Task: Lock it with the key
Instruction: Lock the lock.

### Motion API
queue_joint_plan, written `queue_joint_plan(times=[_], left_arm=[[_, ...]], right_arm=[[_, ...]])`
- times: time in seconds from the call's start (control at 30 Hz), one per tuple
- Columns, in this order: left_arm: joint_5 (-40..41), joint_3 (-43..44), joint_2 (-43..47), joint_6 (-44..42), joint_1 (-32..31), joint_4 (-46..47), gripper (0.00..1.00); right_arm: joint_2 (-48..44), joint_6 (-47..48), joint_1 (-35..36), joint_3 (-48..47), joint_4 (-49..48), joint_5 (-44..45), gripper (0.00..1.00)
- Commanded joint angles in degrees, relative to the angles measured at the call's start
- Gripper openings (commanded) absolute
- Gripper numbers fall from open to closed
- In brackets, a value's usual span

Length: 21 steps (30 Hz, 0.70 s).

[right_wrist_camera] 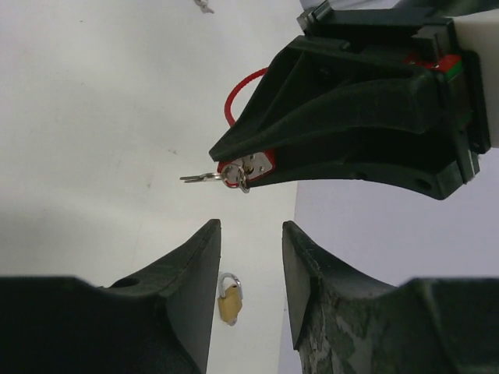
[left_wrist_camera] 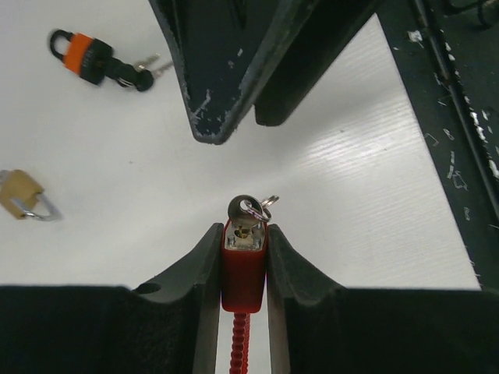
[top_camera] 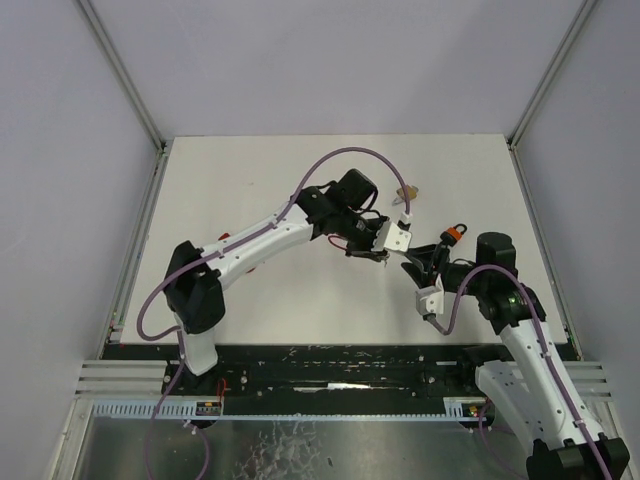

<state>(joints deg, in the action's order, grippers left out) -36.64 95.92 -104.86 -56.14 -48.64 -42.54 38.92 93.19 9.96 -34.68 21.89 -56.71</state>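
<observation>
My left gripper (left_wrist_camera: 243, 234) is shut on a red padlock (left_wrist_camera: 243, 269) with a red cable shackle, and holds it above the table. A silver key (left_wrist_camera: 248, 209) with a ring sticks out of the lock's bottom face. In the right wrist view the same padlock (right_wrist_camera: 253, 165) shows at the tip of the left gripper (right_wrist_camera: 366, 101), with a second key (right_wrist_camera: 201, 178) hanging from the ring. My right gripper (right_wrist_camera: 251, 230) is open, just short of the key and touching nothing. From above, the two grippers (top_camera: 375, 253) (top_camera: 412, 262) face each other mid-table.
An orange-and-black padlock (left_wrist_camera: 86, 56) (top_camera: 452, 233) with keys in it lies on the white table (top_camera: 250, 180), close to the right arm. A brass padlock (left_wrist_camera: 22, 195) with an open shackle lies farther back (top_camera: 407, 192). Grey walls stand on three sides.
</observation>
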Motion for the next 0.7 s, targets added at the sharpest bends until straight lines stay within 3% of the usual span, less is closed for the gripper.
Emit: queue_joint_plan(times=[0.0,0.2,0.67], left_arm=[[-4.3,3.3,-1.3,-0.4,0.2,-7.1,0.00],[-5.4,6.6,-3.5,-2.1,0.2,-11.1,0.00],[-7.5,11.0,-6.8,-2.5,0.1,-14.0,0.00]], right_arm=[[1.3,7.3,-0.2,0.0,3.7,-2.2,0.43],[0.7,5.2,0.8,3.1,-3.5,-2.5,0.39],[2.5,4.0,3.5,2.9,-5.9,-3.6,0.32]])
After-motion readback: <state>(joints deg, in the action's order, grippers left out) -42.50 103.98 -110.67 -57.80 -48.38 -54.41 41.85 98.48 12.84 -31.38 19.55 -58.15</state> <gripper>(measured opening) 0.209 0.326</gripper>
